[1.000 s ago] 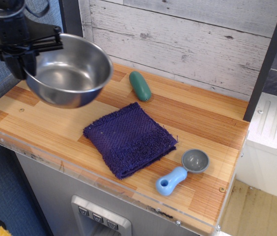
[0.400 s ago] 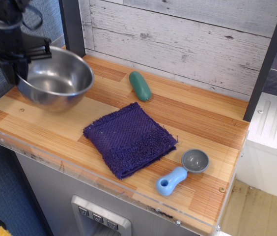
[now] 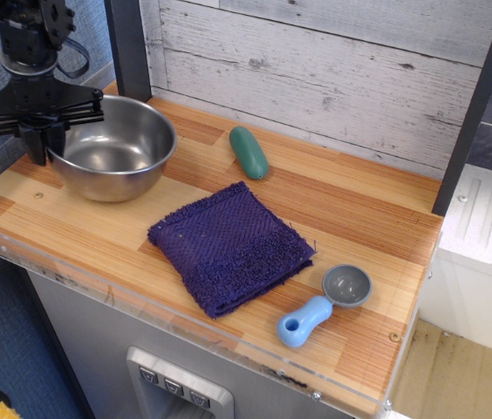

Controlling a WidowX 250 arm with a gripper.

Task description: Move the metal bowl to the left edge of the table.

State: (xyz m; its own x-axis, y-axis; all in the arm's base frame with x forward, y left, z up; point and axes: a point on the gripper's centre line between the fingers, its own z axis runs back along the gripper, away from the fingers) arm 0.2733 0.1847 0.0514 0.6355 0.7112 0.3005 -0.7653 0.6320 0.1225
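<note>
The metal bowl point(image 3: 113, 150) is large, round and shiny. It sits upright on the wooden table point(image 3: 359, 223) at its far left end, close to the left edge. My gripper point(image 3: 44, 148) comes down from above at the bowl's left rim. Its black fingers point(image 3: 35, 144) straddle that rim and look closed on it. The bowl's inside is empty.
A purple cloth point(image 3: 228, 244) lies in the middle of the table. A green oblong object point(image 3: 249, 152) lies behind it near the plank wall. A blue-handled grey scoop point(image 3: 320, 307) lies at the front right. A dark post point(image 3: 128, 44) stands just behind the bowl.
The bowl was held tilted in the air over the left end. It has come down with my gripper and now rests level on the table.
</note>
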